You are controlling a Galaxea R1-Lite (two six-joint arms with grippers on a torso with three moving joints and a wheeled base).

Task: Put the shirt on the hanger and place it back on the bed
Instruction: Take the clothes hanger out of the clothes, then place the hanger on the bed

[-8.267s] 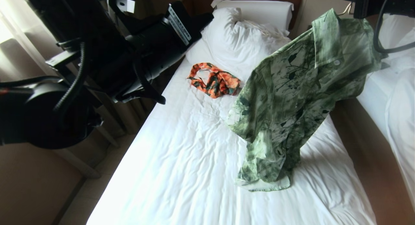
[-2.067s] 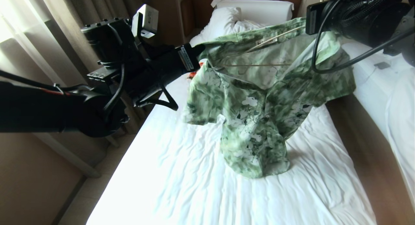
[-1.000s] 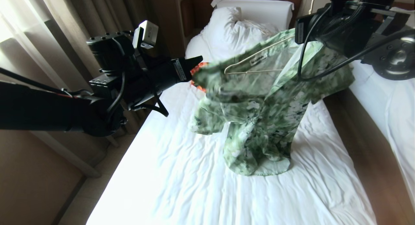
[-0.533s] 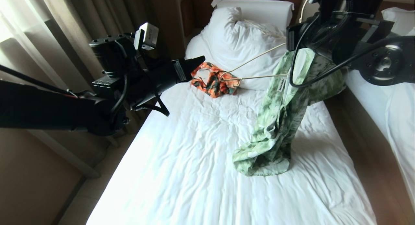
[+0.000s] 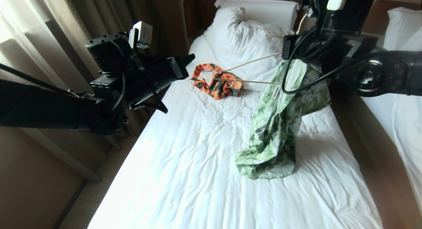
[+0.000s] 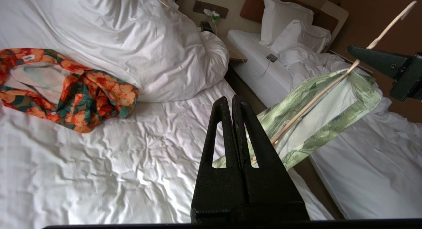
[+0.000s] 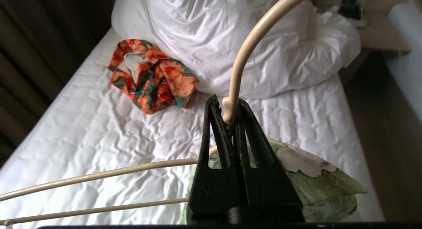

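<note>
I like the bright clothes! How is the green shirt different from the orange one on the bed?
The green shirt hangs from one end of the hanger, with only its bottom resting on the bed; the orange one lies bunched up flat beside the pillow. The green shirt is pale with dark leaves; the orange one has orange, red and teal patches. The green shirt looks bigger. Both are patterned.
</note>
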